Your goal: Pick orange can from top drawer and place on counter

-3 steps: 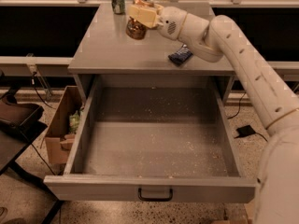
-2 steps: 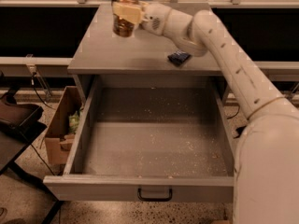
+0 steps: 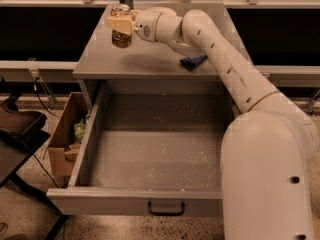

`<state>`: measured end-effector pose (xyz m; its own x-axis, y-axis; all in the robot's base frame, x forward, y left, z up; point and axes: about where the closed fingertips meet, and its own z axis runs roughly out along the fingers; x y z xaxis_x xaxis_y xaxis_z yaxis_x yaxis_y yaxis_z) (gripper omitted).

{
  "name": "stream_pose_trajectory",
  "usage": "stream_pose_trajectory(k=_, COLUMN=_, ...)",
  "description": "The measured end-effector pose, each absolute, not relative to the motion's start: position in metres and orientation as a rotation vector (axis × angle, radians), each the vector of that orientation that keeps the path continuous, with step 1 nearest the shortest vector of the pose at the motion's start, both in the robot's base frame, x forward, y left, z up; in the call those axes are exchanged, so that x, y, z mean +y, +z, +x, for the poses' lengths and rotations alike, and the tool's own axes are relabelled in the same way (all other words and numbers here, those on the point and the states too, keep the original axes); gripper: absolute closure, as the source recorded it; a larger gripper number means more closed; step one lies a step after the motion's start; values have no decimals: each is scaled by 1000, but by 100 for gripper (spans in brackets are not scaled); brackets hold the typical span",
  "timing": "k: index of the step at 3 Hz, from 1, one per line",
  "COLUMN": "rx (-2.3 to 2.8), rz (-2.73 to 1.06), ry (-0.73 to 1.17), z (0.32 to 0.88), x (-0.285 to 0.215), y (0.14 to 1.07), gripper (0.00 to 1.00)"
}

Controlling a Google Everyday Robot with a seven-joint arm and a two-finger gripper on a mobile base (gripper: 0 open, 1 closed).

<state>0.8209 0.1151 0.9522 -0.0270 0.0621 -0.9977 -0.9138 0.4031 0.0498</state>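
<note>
Gripper (image 3: 121, 26), jaws clamped on the orange can (image 3: 121, 38), has carried it leftward above the desk (image 3: 150, 64), clear of the top drawer (image 3: 115, 202). Judged: only lowering and release remain.

Smooth cream plastic pincer (image 3: 121, 25), above the matt metal counter (image 3: 150, 61), grips the glossy orange can (image 3: 121, 39).

No words, brands or numbers can be read on anything here. The orange can (image 3: 121, 37) shows only a brown and orange pattern. The pincer (image 3: 121, 24) grips the can on both sides, over the back left of the bench (image 3: 150, 66).
</note>
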Motion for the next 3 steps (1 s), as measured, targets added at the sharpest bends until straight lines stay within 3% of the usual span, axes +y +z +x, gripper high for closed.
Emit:
stream_pose_trajectory(k=2, rx=1430, rz=-861, ry=890, z=843, x=144, y=902, gripper=100)
stream_pose_trajectory(k=3, rx=1440, rz=-871, ry=877, z=844, x=146, y=897, gripper=85)
